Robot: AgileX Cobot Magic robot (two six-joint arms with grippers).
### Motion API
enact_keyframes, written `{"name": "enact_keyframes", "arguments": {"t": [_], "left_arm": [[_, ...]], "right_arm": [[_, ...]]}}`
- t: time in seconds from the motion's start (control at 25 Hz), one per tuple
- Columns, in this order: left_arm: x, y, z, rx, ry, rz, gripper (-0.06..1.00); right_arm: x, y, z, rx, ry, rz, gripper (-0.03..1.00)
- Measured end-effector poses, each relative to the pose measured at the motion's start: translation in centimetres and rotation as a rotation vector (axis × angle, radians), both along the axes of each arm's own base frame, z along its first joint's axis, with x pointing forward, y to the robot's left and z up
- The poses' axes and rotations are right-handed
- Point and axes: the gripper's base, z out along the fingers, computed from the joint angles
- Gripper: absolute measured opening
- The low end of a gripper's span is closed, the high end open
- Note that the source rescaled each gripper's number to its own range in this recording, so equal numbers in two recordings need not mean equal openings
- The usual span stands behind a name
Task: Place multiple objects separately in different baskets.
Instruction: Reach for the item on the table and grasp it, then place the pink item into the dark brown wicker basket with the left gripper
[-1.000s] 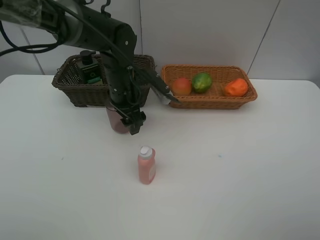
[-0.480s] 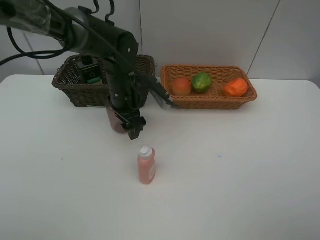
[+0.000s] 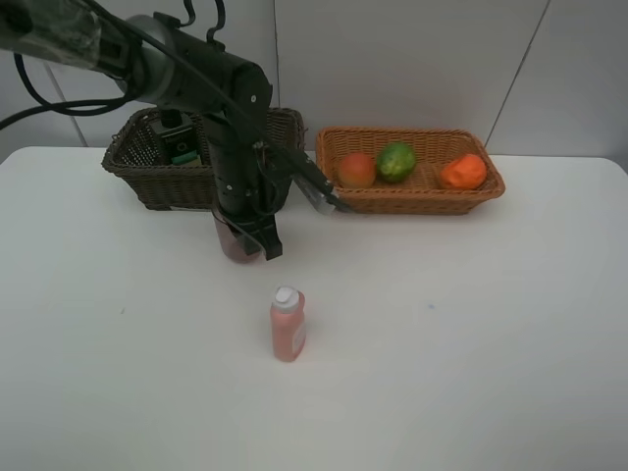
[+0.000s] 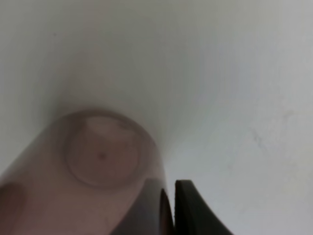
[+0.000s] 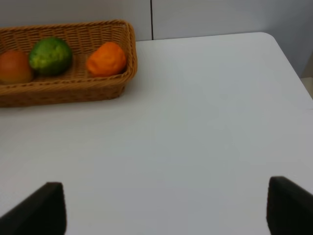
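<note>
A translucent mauve cup (image 3: 234, 245) stands on the table just in front of the dark brown basket (image 3: 137, 169). My left gripper (image 3: 257, 240) is down at the cup; in the left wrist view (image 4: 173, 210) its jaws pinch the cup's (image 4: 102, 152) wall, one inside and one outside. A pink white-capped bottle (image 3: 287, 326) stands upright nearer the front. A dark green pump bottle (image 3: 179, 139) is in the dark basket. The light tan basket (image 3: 412, 202) holds a peach (image 3: 357, 169), a green fruit (image 3: 396, 161) and an orange (image 3: 463, 171). My right gripper (image 5: 166, 208) is open and empty.
The white table (image 3: 471, 343) runs wide to the right and front. The left arm's links hang over the dark basket's right end. The right wrist view shows the tan basket (image 5: 63, 93) and the table's far right corner (image 5: 269, 36).
The left gripper has lowered a little onto the cup and its jaws have drawn together on the cup's wall. The bottle and the fruit have not moved.
</note>
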Motion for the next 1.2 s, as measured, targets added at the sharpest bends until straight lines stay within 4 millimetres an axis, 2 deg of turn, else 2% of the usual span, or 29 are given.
{"name": "enact_keyframes", "arguments": {"t": [0.76,0.92,1.2], "left_arm": [[-0.1,0.1,0.2,-0.002,0.006,0.037,0.00],[-0.3,0.2,2.2,-0.031,-0.011,0.134,0.00],[-1.2,0.8,7.1,-0.117,-0.059,0.367,0.00]], "right_arm": [[0.0,0.0,0.0,0.000,0.000,0.000,0.67],[0.0,0.0,0.0,0.000,0.000,0.000,0.67],[0.0,0.0,0.0,0.000,0.000,0.000,0.67]]}}
